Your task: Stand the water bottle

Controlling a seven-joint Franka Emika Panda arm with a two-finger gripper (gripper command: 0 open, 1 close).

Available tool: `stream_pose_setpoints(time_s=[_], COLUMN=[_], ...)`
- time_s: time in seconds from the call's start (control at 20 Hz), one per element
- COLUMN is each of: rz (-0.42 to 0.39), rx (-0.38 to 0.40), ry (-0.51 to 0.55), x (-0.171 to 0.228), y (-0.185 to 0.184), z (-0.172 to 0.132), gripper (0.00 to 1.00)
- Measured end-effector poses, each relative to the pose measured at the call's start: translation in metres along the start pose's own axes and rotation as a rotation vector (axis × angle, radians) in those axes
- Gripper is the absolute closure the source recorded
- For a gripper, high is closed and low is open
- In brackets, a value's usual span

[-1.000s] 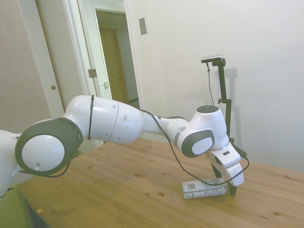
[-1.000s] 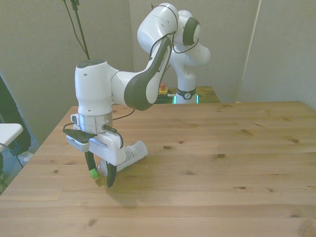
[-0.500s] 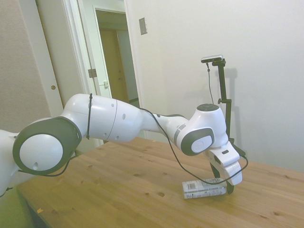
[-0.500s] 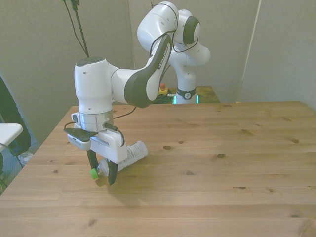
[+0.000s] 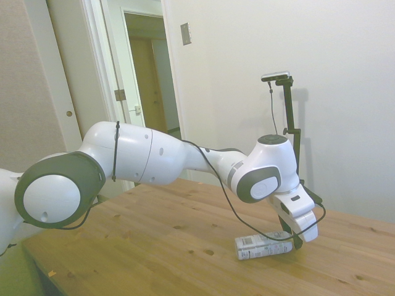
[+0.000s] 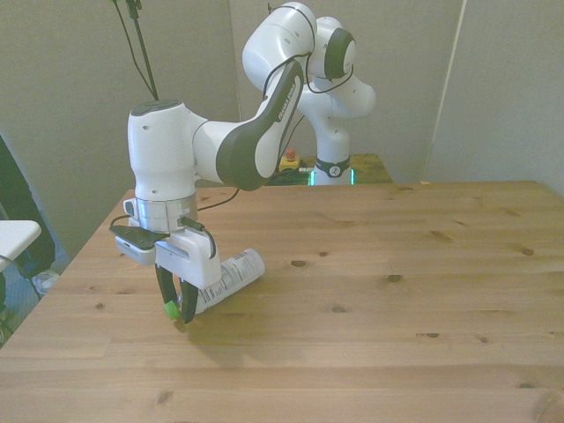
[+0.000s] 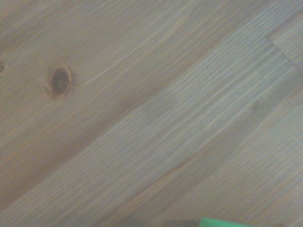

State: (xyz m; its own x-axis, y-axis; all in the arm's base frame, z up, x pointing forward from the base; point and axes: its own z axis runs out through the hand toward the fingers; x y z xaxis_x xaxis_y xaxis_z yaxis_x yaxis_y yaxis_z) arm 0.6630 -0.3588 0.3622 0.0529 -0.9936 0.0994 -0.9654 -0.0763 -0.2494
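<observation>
the gripper [image 6: 179, 311] hangs low near the front view's left edge of the wooden table [image 6: 397, 335], its 2 dark fingers clamped on the green-capped neck of the water bottle [image 6: 226, 278] (cap end a little raised). behind it the labelled body stretches toward the table's far edge.

i can't read any text here. the water bottle [image 5: 264, 248] [image 6: 226, 276] i reach for carries a white label with dark print, but the print is too small to make out.
</observation>
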Motion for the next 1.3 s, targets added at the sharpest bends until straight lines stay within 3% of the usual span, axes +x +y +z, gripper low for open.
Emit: stream_pose_setpoints(time_s=[0.4,0.7,1.1,1.3], rz=[-0.008,-0.042,-0.198,-0.241], rx=[0.013,0.115,0.366,0.452], ry=[-0.023,-0.007,0.183,0.302], x=[0.003,-0.019,-0.133,-0.185], y=[-0.002,-0.027,-0.045,-0.022], z=[-0.011,-0.079,-0.169,-0.170], gripper=[1.00,1.00,1.00,1.00])
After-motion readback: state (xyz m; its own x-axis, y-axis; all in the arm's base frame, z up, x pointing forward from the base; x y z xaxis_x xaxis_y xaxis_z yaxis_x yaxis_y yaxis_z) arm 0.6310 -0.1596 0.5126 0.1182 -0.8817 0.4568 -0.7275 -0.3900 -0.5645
